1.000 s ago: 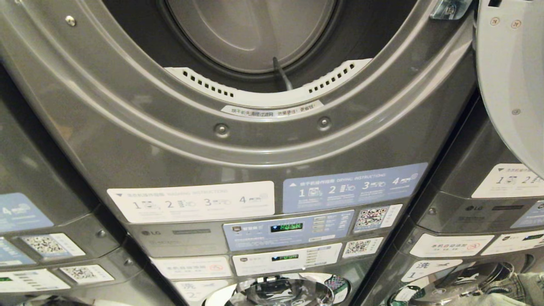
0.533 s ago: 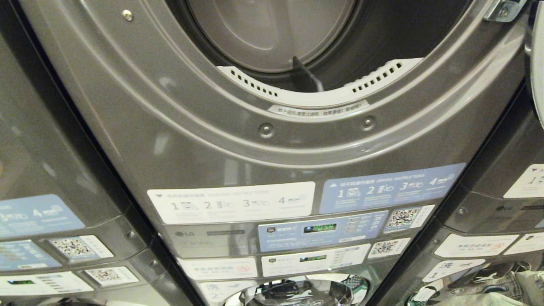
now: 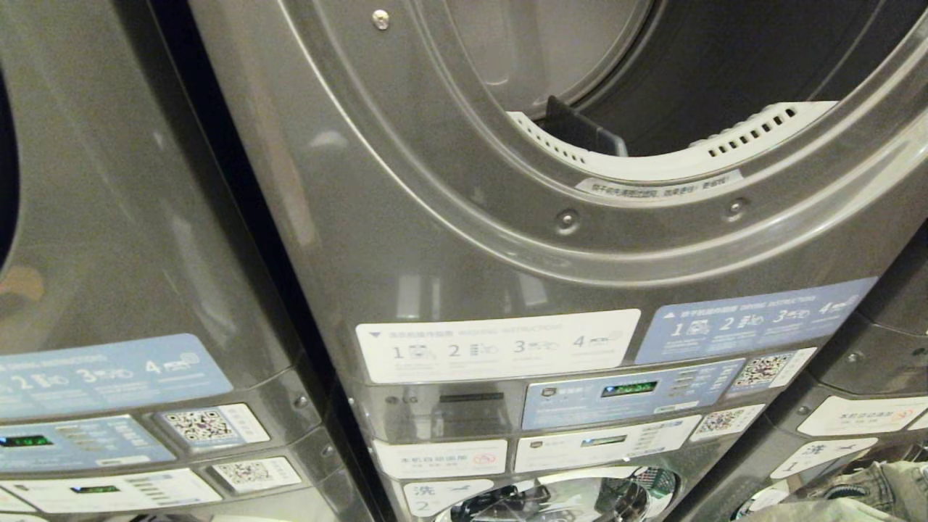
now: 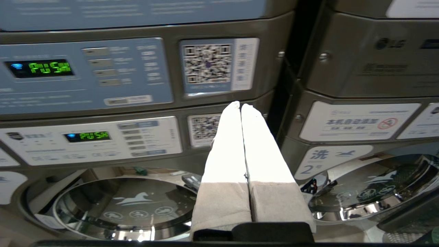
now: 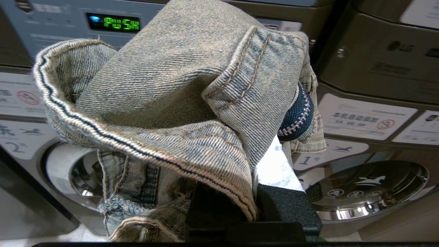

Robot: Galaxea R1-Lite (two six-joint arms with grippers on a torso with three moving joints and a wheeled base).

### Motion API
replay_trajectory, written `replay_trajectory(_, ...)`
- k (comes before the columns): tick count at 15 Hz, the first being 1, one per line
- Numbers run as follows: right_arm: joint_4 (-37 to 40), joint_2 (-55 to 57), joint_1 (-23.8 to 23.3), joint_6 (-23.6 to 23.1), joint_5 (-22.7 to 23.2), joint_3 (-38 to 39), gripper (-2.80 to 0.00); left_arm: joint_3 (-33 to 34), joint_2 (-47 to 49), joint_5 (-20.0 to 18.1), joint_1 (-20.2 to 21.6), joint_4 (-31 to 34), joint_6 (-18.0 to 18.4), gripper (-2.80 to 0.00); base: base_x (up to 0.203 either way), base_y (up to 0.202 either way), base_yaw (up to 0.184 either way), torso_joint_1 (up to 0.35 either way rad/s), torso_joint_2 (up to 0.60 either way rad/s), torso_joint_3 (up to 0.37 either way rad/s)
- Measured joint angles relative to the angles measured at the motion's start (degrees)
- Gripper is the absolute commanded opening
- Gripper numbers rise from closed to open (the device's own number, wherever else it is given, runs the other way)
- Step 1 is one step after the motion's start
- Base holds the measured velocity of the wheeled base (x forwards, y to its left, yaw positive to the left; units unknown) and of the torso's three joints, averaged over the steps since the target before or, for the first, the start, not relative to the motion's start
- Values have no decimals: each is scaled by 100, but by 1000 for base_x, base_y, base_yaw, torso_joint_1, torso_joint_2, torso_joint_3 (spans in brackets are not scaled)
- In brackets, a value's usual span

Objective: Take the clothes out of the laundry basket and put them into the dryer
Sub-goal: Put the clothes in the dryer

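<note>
My right gripper (image 5: 254,144) is shut on the clothes (image 5: 164,89), a bunched piece of faded grey-blue denim with a dark zipper. The denim drapes over the gripper, and only one white finger (image 5: 279,168) shows. A corner of the same denim shows at the lower right of the head view (image 3: 881,487). The dryer (image 3: 507,239) stands in front with its round opening (image 3: 725,72) uncovered, a white vented filter strip (image 3: 674,158) along the lower lip. My left gripper (image 4: 240,105) is shut on nothing, level before the control panels. The laundry basket is out of view.
Stacked grey machines stand on both sides, one at the left (image 3: 109,254) and one at the right (image 3: 863,348). Below the dryer sit lit control panels (image 3: 627,395) and the chrome-ringed washer door (image 3: 565,500).
The whole head view has swung: the dryer and its opening have slid to the right in the picture, and more of the left machine shows. The arms hold as they were.
</note>
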Motion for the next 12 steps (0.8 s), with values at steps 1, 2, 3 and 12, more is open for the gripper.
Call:
replay_trajectory(1,0,0,0,-7,1,0,-280,0,0,-3,0,-2,0,-280,0,196,-4,6,2,2)
replay_trajectory(2,2,0,0,-17,4,0,-280,0,0,-2,-1,-2,0,-280,0,192,-5,0,0,2)
replay_trajectory(3,2,0,2,-17,4,0,-280,0,0,-2,-1,-2,0,-280,0,196,0,2,12,-2)
replay_trajectory(12,477,457,0,-206,46,-1848,-280,0,0,-3,0,5,17,-280,0,49,-1,1,1,1)
